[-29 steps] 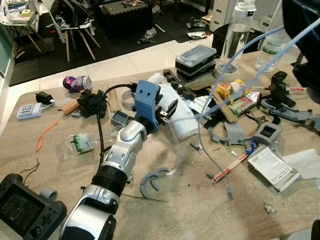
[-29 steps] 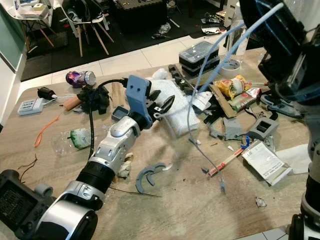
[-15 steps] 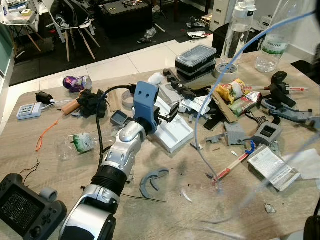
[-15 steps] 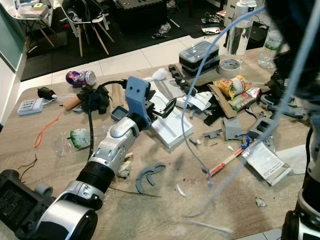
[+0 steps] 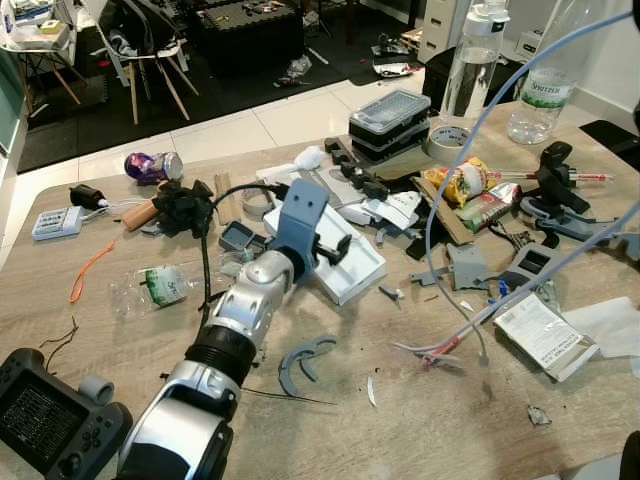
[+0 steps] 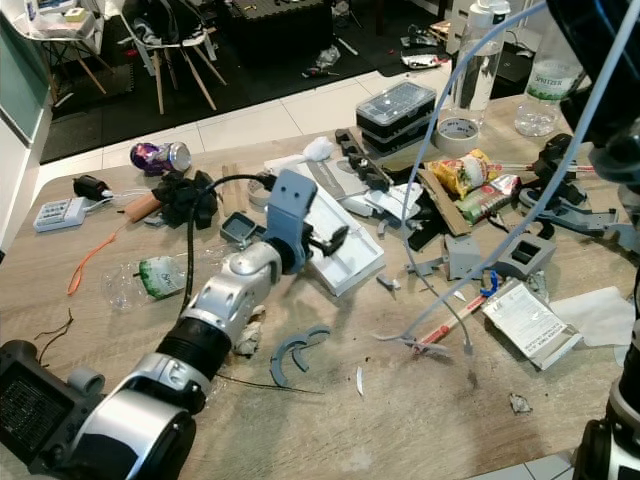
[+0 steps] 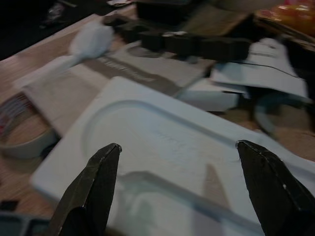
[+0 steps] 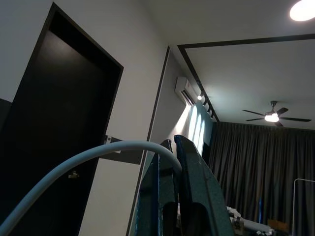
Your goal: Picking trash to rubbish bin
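My left gripper (image 5: pixel 335 245) stands open just above a white foam tray (image 5: pixel 352 268) in the middle of the cluttered wooden table (image 5: pixel 420 430). In the left wrist view the tray (image 7: pixel 162 147) lies between the two spread black fingers (image 7: pixel 93 182). My right arm is raised high at the right. There my right gripper (image 8: pixel 170 143) is shut on a light blue cable (image 8: pixel 88 157). This cable (image 5: pixel 480 110) hangs down in a long curve, and its end (image 5: pixel 440 350) rests on the table.
Scattered around are a purple can (image 5: pixel 152 165), a crushed plastic bottle (image 5: pixel 160 285), snack wrappers (image 5: pixel 465 182), a white packet (image 5: pixel 545 335), a grey curved part (image 5: pixel 300 362), a black-lidded box (image 5: pixel 390 120), water bottles (image 5: pixel 470 60) and a controller (image 5: pixel 50 420).
The white tray, blurred and lifted a second ago, now lies flat. The blue cable has swung and its end has settled on the table. My left gripper has tipped towards the tray.
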Available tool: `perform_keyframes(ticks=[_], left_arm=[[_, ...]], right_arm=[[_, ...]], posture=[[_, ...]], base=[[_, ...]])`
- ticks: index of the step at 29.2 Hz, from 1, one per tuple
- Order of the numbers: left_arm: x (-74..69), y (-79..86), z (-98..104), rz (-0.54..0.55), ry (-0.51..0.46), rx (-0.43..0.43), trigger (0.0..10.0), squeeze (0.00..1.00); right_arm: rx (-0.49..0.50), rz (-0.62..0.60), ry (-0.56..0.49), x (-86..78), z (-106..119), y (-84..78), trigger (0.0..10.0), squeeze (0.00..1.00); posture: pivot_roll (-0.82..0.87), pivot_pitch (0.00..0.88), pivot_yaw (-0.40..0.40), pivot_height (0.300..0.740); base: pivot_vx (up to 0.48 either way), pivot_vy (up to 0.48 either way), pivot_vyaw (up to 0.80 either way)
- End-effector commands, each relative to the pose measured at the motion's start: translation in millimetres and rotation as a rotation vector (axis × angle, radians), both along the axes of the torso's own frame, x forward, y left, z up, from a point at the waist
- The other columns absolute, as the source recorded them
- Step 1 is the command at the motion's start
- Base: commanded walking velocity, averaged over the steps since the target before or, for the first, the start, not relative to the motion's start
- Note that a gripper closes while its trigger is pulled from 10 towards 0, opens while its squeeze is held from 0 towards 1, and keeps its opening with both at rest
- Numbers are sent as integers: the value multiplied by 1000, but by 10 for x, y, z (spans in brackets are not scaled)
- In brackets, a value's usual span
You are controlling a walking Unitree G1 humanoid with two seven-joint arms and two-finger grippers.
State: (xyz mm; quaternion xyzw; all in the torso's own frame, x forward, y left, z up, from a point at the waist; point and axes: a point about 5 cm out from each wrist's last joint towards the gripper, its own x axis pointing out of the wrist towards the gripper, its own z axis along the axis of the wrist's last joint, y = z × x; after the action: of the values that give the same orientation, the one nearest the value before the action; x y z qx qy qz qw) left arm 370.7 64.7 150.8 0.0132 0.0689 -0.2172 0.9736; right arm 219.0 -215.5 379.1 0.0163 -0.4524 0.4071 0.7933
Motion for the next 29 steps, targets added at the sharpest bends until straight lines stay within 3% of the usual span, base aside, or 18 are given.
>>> perform_keyframes(ticks=[1, 4, 6, 11, 12, 14, 17, 29], left_arm=[[26, 74, -25, 26, 32, 7, 10000, 0], [21, 17, 138, -16, -3, -152, 10000, 0], [-55, -101, 329, -141, -97, -284, 10000, 0], [-147, -201, 426, -225, -132, -378, 10000, 0], [-173, -214, 460, -245, -134, -432, 10000, 0], [-209, -213, 534, -279, -143, -524, 10000, 0], [-214, -194, 563, -294, -139, -566, 10000, 0], [-300, -166, 571, -395, -164, -527, 10000, 0]], right_arm=[[-24, 18, 5, -4, -17, 43, 0, 0], [-44, 83, 0, -37, -46, 85, 0, 0], [-52, 107, 1, -54, -67, 108, 0, 0], [-47, 108, 10, -53, -85, 122, 0, 0], [-42, 110, 15, -52, -89, 127, 10000, 0], [-38, 119, 22, -45, -102, 147, 10000, 0], [-37, 129, 24, -40, -106, 156, 10000, 0], [-33, 170, 42, -6, -151, 242, 10000, 0]], posture=[[-71, 69, 102, 740], [-69, 67, 101, 740], [-69, 67, 101, 740], [-63, 73, 102, 740], [-63, 73, 102, 740], [-63, 73, 102, 740], [-60, 75, 98, 740], [-60, 72, 97, 740]], base=[[0, 0, 0], [0, 0, 0], [0, 0, 0], [0, 0, 0], [0, 0, 0], [-137, 0, 0], [-316, 0, 0], [-469, 0, 0]])
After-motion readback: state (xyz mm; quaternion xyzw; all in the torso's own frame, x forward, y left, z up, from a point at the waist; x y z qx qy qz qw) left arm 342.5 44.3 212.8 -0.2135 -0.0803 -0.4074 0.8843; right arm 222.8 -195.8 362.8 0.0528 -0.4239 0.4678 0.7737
